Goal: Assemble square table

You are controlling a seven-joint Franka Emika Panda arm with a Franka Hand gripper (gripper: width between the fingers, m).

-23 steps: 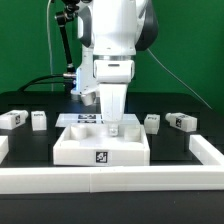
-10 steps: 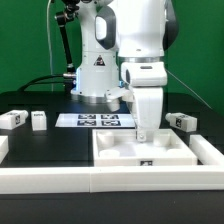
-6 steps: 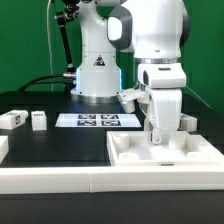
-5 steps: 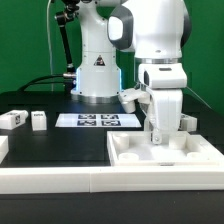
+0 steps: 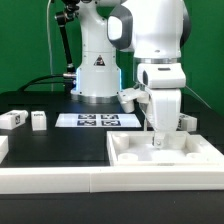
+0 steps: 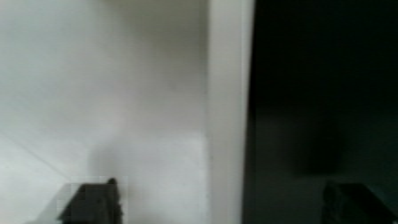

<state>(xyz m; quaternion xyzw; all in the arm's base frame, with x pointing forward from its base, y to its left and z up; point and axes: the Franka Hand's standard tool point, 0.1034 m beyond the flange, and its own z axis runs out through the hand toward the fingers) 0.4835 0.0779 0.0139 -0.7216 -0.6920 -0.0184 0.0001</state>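
Tabletop (image 5: 165,166) is lying directly beneath the fingers with its recess facing up. It is sitting in the corner of the rail (image 5: 60,178) at the exterior view's right, on the black table (image 5: 50,148).

Gripper (image 5: 158,141) is pointing straight down over the tabletop's back wall, with its tips reaching below rim level.

Wrist view, blurred: the 2 fingers (image 6: 89,203) are standing wide apart. The white tabletop (image 6: 107,100) is filling one side, and its wall edge is running between the 2 tips, with dark table past it. Neither tip is visibly touching the wall, and nothing is being held.

Loose parts:
- 1 leg (image 5: 186,121) is lying just behind the fingers toward the exterior view's right, partly hidden by the gripper.
- 2 more legs (image 5: 12,119) and (image 5: 38,120) are lying side by side, well apart from the fingers at the exterior view's left.

Marker board (image 5: 95,120) is lying flat between those 2 legs and the fingers, farther back than the tabletop.
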